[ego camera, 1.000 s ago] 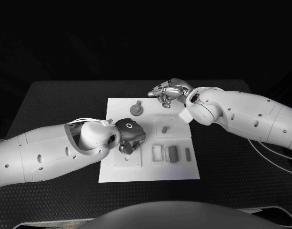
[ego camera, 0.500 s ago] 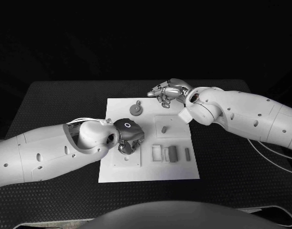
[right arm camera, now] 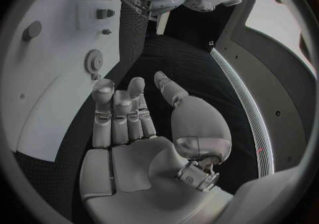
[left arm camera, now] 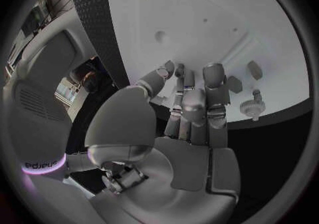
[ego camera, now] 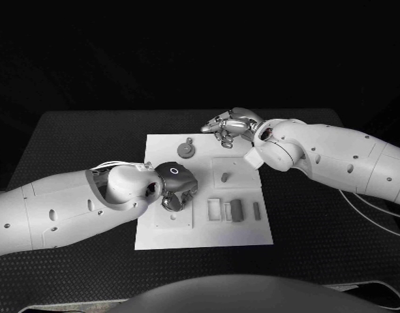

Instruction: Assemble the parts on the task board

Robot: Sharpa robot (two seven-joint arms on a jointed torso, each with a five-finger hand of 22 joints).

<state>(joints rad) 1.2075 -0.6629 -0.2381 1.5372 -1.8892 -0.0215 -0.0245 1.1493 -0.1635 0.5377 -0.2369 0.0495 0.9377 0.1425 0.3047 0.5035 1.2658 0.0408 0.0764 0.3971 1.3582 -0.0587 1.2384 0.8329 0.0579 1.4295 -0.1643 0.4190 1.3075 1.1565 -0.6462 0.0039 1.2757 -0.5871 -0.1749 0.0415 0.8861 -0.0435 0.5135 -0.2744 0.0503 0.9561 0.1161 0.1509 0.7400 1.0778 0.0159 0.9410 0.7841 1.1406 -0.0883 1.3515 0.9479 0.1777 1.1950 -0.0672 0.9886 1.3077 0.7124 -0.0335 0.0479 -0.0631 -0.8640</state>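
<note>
The white task board [ego camera: 162, 236] lies in the middle of the table. Towards its far end a grey gear [ego camera: 188, 150] lies flat, and it shows again as the gear [left arm camera: 253, 108] and the gear [right arm camera: 93, 61] in the wrist views. A small peg [ego camera: 225, 176] stands in a raised square plate. Grey bar-shaped parts [ego camera: 236, 208] sit in slots at the near right. My left hand [ego camera: 173, 190] hovers over the board's left middle, its fingers [left arm camera: 193, 93] stretched towards the surface and holding nothing. My right hand [ego camera: 230, 125] is at the board's far right corner, with its palm [right arm camera: 143, 155] bare.
Black table [ego camera: 77, 143] surrounds the board on all sides. Two small hexagonal pieces [left arm camera: 234, 83] lie near the gear. A round dark piece [right arm camera: 31, 30] sits on the board. My left forearm [ego camera: 59, 208] crosses the table's left half, and my right forearm [ego camera: 350, 163] crosses the right.
</note>
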